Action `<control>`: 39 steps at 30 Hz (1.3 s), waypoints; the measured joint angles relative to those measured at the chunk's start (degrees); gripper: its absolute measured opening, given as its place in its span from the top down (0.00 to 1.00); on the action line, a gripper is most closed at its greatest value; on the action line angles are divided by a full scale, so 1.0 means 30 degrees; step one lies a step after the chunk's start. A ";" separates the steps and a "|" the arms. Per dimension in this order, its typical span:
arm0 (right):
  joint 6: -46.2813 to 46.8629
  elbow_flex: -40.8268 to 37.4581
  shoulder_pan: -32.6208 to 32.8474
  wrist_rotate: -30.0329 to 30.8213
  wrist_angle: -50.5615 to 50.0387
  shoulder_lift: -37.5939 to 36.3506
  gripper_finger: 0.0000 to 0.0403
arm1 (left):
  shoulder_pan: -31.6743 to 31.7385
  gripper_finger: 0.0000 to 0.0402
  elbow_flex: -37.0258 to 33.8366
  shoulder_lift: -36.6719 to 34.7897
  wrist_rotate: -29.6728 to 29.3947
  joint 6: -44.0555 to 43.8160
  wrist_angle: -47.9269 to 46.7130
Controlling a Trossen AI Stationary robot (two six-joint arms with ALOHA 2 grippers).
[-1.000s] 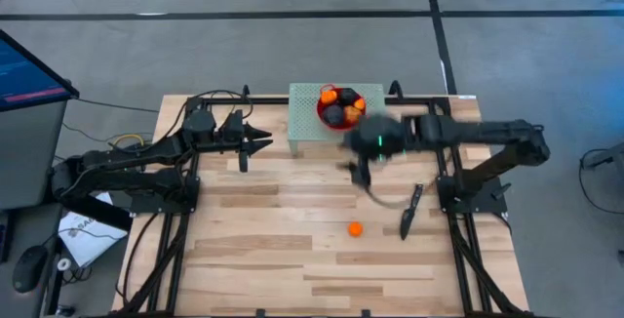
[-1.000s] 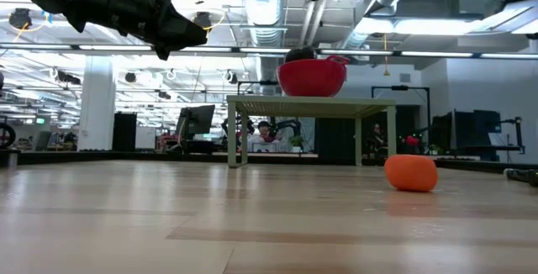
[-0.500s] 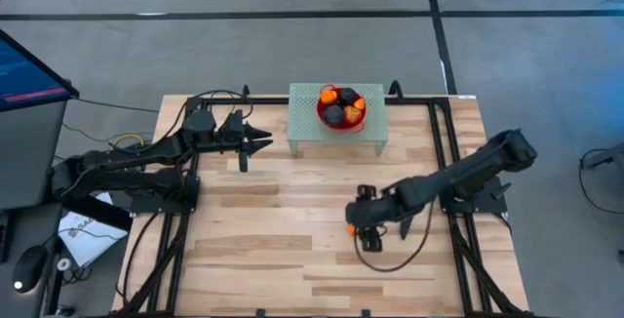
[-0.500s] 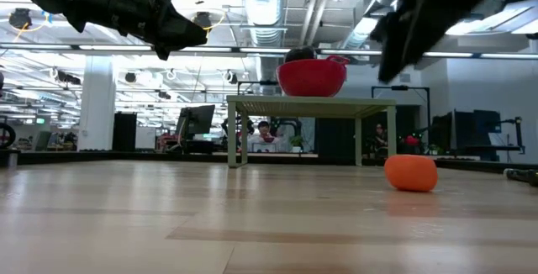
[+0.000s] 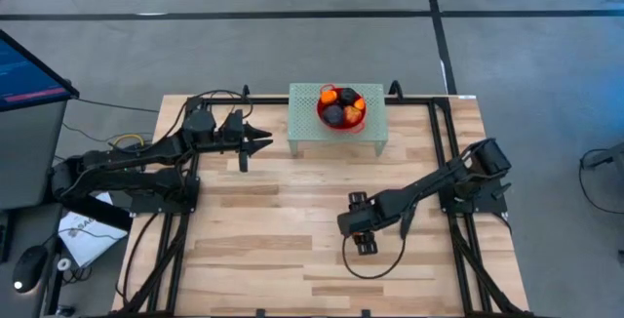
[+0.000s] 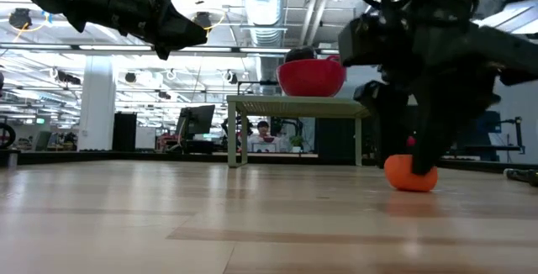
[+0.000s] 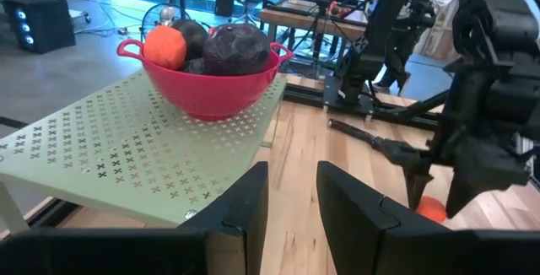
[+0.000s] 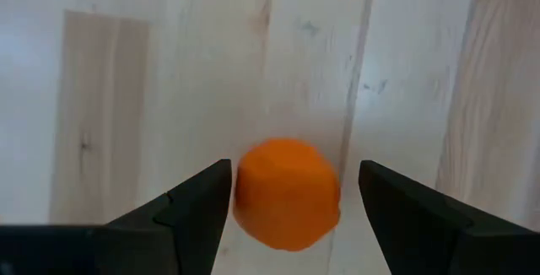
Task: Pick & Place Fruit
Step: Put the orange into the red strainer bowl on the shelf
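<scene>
One small orange fruit (image 8: 287, 192) lies on the wooden table, also seen in the low view (image 6: 409, 176). My right gripper (image 8: 295, 178) is open and points down over it, one finger on each side; in the high view (image 5: 357, 230) it covers the fruit. The red bowl (image 5: 340, 109) stands on a green perforated stand (image 5: 310, 128) at the far edge. It holds orange and dark purple fruits (image 7: 236, 49). My left gripper (image 5: 263, 142) hovers in the air left of the stand, open.
The right arm's black cable (image 5: 375, 264) loops through the air near the gripper. Black frame rails (image 5: 450, 152) run along both table sides. Bare wood (image 5: 253, 230) lies between the arms and toward the near edge.
My right gripper has swung from beside the bowl toward the near edge and come down over the orange fruit on the table, where its open fingers now stand on either side of it. The fruit has stayed in place.
</scene>
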 joint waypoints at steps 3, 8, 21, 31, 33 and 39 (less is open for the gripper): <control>0.0003 -0.0068 0.0202 0.0026 -0.0010 0.0227 0.36 | 0.0000 0.76 0.0000 0.0000 0.0000 -0.0285 0.0051; 0.0624 -0.0068 0.0224 0.0073 -0.0129 0.0237 0.37 | 0.0000 0.76 0.0000 -0.0004 0.0000 -0.0296 0.0051; 0.1349 -0.0073 0.0199 0.0041 -0.0517 0.0453 0.54 | 0.0000 0.76 0.0000 0.0000 0.0000 -0.0303 0.0036; 0.2830 0.1287 -0.1476 0.2257 -0.0265 -0.4845 0.51 | 0.0000 0.76 0.0000 0.0000 0.0006 -0.0715 0.0029; 0.2828 0.1403 -0.2433 0.4804 0.0603 -0.6349 0.49 | 0.0000 0.76 0.0000 0.0000 0.0007 -0.0784 0.0029; 0.2743 0.1396 -0.6790 0.8645 0.2322 -0.9495 0.49 | 0.0000 0.76 0.0000 -0.0002 0.0001 -0.0776 0.0034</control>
